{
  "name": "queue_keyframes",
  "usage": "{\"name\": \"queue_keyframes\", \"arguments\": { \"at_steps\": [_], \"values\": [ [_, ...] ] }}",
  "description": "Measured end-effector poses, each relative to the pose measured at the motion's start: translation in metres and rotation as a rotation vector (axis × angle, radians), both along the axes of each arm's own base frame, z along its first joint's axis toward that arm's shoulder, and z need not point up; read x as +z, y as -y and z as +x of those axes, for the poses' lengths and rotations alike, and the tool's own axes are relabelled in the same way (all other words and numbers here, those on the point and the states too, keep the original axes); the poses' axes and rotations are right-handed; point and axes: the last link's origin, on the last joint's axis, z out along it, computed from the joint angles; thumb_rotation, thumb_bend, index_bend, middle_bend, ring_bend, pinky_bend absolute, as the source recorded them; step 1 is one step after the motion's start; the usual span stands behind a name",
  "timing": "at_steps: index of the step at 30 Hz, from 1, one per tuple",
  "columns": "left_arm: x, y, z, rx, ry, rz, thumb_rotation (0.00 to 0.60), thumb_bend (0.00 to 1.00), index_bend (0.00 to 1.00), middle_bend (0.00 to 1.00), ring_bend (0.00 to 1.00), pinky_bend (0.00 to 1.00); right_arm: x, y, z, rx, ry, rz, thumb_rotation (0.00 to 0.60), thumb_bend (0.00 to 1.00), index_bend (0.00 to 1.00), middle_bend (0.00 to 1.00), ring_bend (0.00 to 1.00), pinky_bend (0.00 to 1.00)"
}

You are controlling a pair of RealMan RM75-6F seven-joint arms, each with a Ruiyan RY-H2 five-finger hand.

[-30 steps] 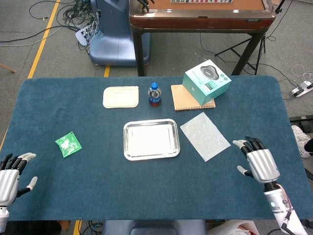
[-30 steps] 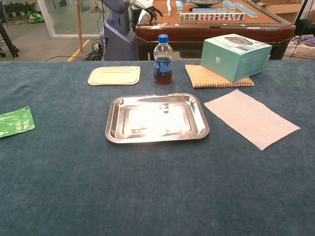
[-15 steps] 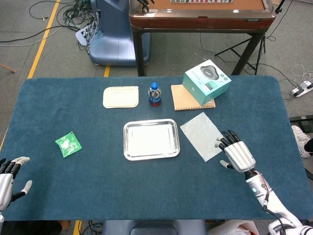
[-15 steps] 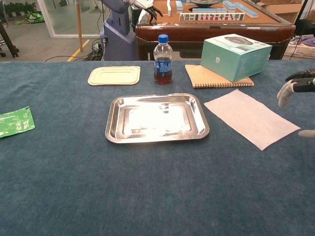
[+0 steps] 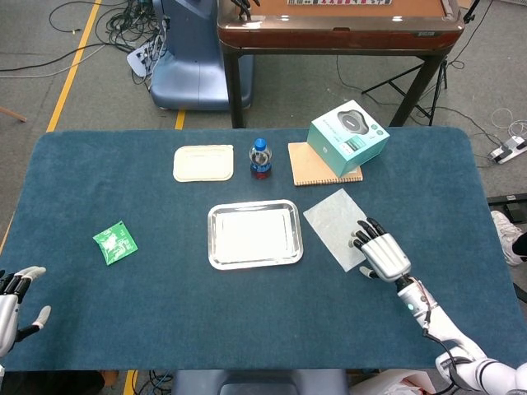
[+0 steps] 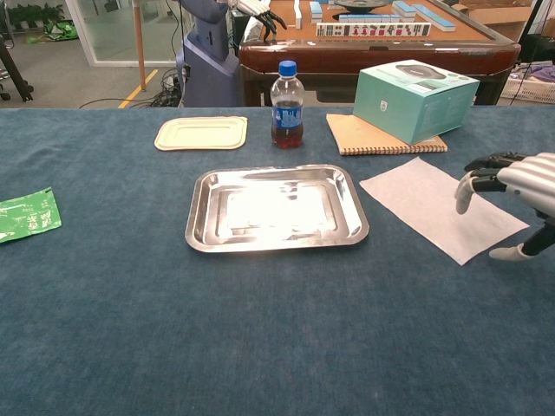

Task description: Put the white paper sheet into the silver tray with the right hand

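The white paper sheet (image 5: 343, 226) (image 6: 440, 206) lies flat on the blue cloth, just right of the silver tray (image 5: 254, 263) (image 6: 201, 195), which holds nothing. My right hand (image 5: 381, 254) (image 6: 517, 186) hovers palm-down over the sheet's near right corner, fingers spread and holding nothing; whether the fingertips touch the paper is unclear. My left hand (image 5: 16, 298) sits at the table's near left corner, fingers apart and empty.
Behind the tray stand a small drink bottle (image 5: 260, 158) (image 6: 287, 105), a cream lid (image 5: 203, 162) and a teal box (image 5: 348, 137) on a brown notebook (image 5: 313, 169). A green packet (image 5: 114, 242) lies at the left.
My right hand has come in from the table's right side, moving left and forward until it is over the sheet's corner. My left hand has drawn back slightly toward the near edge.
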Motion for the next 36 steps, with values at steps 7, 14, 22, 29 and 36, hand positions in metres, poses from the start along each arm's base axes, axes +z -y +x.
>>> {"name": "queue_keyframes", "arguments": {
  "at_steps": [7,14,22,29,36],
  "values": [
    [-0.001,-0.001,-0.001,0.0,0.001,0.003,0.6,0.26,0.24,0.22,0.2,0.09,-0.008,0.007,0.001,0.006,0.001,0.001,0.6,0.15,0.4,0.27,0.09,0.12],
    [0.0,0.001,-0.003,0.009,0.002,0.005,0.6,0.26,0.24,0.22,0.2,0.09,-0.01,0.01,-0.001,0.004,-0.01,0.005,0.6,0.15,0.4,0.27,0.09,0.12],
    [0.0,0.002,-0.004,0.01,0.004,0.007,0.6,0.26,0.24,0.22,0.2,0.09,-0.009,0.01,-0.004,0.001,-0.013,0.002,0.6,0.15,0.4,0.27,0.09,0.12],
    [-0.001,0.001,-0.004,0.009,0.003,0.004,0.6,0.26,0.24,0.22,0.2,0.09,-0.011,0.016,-0.003,0.003,-0.027,-0.008,0.6,0.15,0.4,0.27,0.09,0.12],
    [0.0,0.003,-0.006,0.016,0.005,0.011,0.6,0.26,0.24,0.22,0.2,0.09,-0.014,0.019,-0.001,0.011,-0.032,-0.008,0.6,0.2,0.41,0.27,0.09,0.12]
  ]
}}
